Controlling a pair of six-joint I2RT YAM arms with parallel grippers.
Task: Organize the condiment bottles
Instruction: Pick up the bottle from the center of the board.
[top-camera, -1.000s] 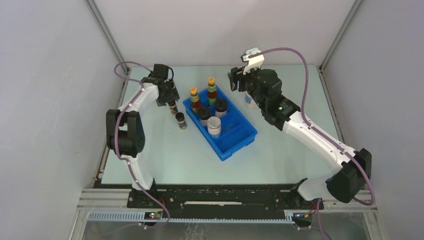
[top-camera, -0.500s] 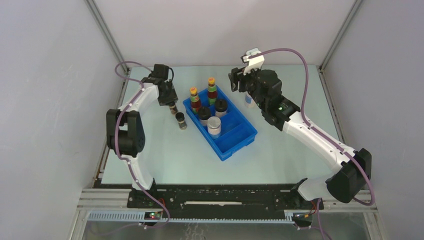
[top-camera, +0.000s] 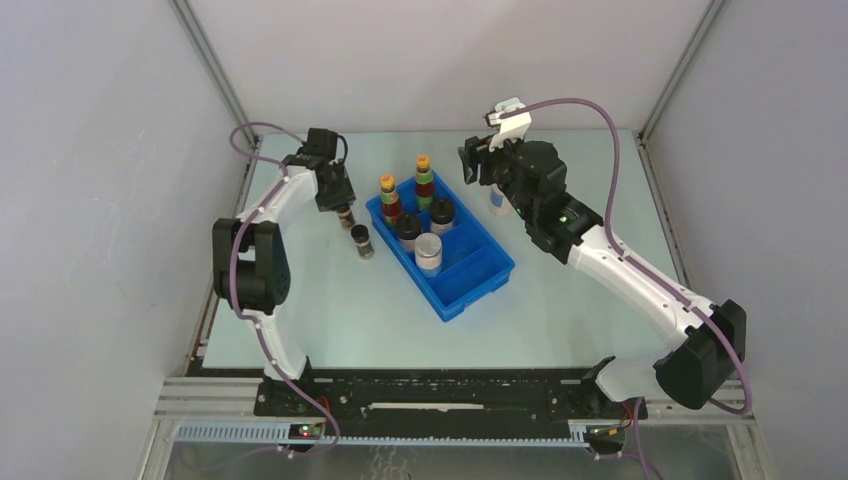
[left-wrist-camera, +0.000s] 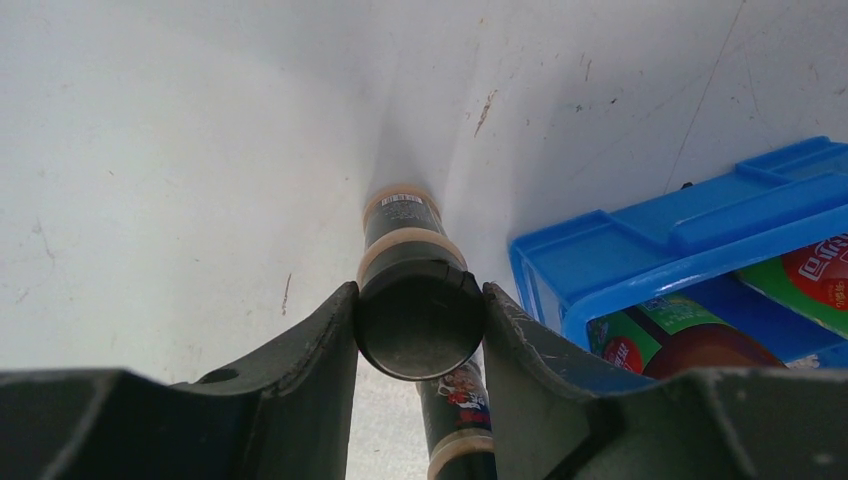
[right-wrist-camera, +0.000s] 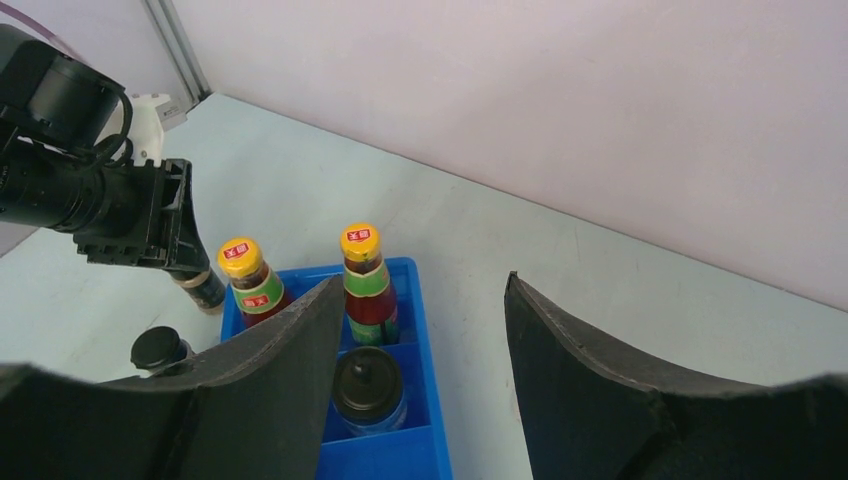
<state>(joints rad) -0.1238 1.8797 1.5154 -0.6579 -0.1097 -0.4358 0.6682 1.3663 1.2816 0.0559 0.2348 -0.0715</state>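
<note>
Pale green tabletop (top-camera: 330, 310) has the blue divided plastic tray (top-camera: 478, 272) sitting angled mid-table. The right gripper (right-wrist-camera: 422, 283) hangs near its far end, spread wide and holding nothing. The left gripper (left-wrist-camera: 420, 292) is clamped round a short black-lidded spice jar (left-wrist-camera: 418, 330) just left of the tray. Inside the tray are two tall dark-red bottles (top-camera: 390, 200), two black-lidded jars (top-camera: 408, 229) and one white-capped jar (top-camera: 428, 250). Another spice jar (top-camera: 362, 241) stands on the table beside it.

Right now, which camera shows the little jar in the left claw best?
The left wrist camera: the jar fills the middle, clamped in the left gripper. The top camera shows it tiny below that gripper. The right wrist camera shows only its lower part, far away.
</note>
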